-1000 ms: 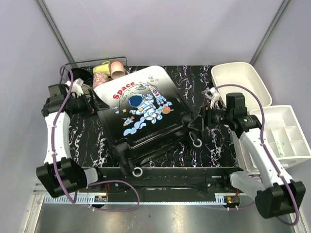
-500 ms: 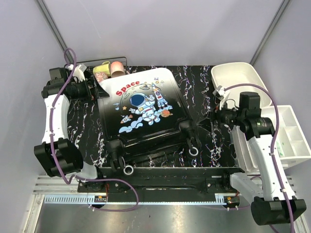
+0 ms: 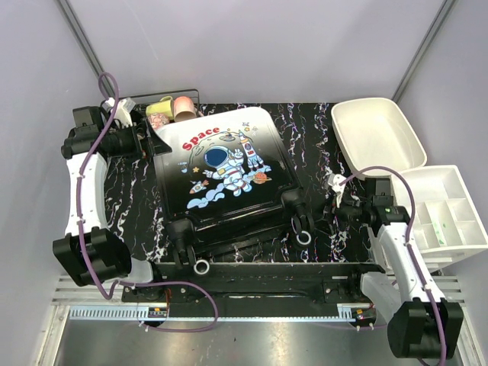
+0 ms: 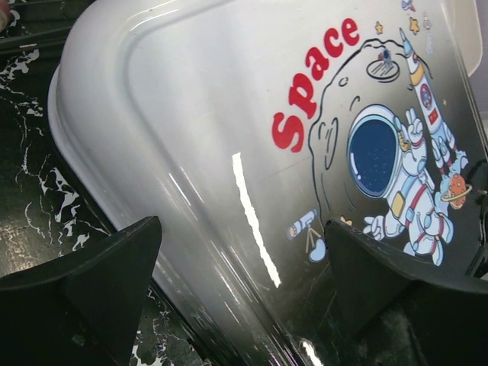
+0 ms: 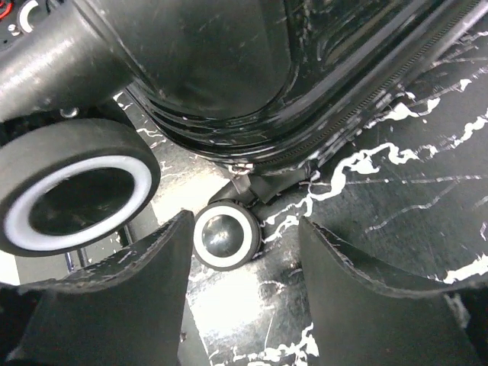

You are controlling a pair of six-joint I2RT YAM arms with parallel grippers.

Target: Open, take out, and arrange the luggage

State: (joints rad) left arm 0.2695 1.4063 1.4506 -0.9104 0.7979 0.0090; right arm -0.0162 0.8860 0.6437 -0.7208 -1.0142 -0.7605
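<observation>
Left gripper [image 4: 242,223] gapes at the luggage's [image 3: 225,171] white corner — right gripper [image 5: 245,221], jaws also apart, faces a wheel [image 5: 226,236], apparently touching nothing.

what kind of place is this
Probably a robot lab test cell, not a home: plain grey panel walls, a left arm and right arm bolted to a rail at the table's edge, and a suitcase staged on a black marbled tabletop.

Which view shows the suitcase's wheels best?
The right wrist view: two wheels appear close up, white rings and dark hubs clear, next to the suitcase shell. The top external view shows the wheels small, at the suitcase's near edge. The left wrist view shows only the printed shell, no wheels.
</observation>
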